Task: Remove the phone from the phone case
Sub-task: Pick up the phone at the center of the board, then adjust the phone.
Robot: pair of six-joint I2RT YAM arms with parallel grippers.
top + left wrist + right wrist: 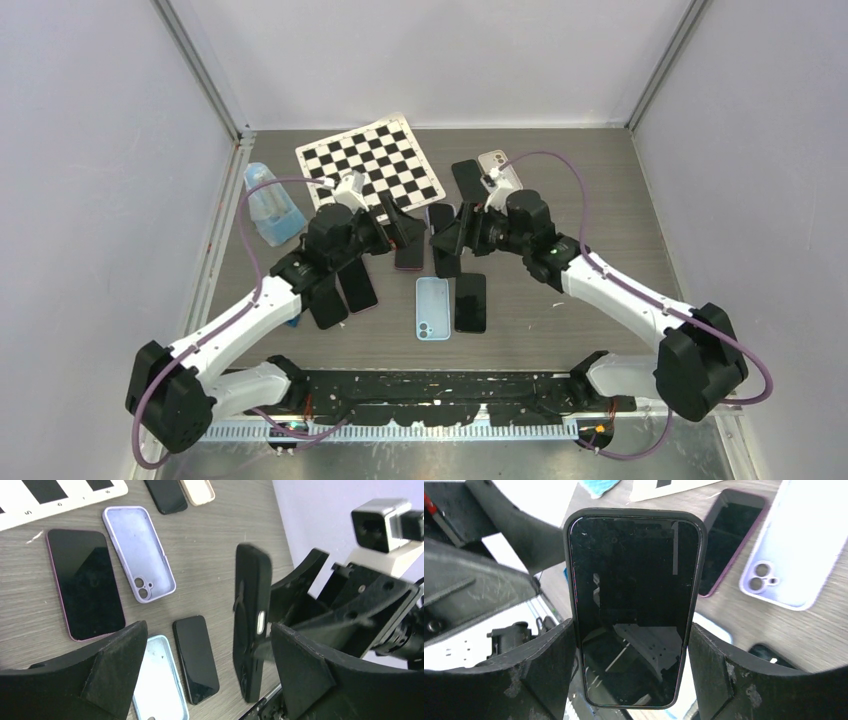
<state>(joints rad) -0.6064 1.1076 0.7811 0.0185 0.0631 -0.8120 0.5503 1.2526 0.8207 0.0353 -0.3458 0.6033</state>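
From above, I see my left gripper and right gripper close together over the table. Left wrist: jaws spread wide, empty, the black-cased phone edge-on ahead. Right wrist: jaws clamp that phone's long edges, screen facing the camera.

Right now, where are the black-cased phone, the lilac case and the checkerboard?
black-cased phone [634,605]: right wrist view, screen middle.
lilac case [137,552]: left wrist view, flat middle.
checkerboard [370,160]: top external view, centre.
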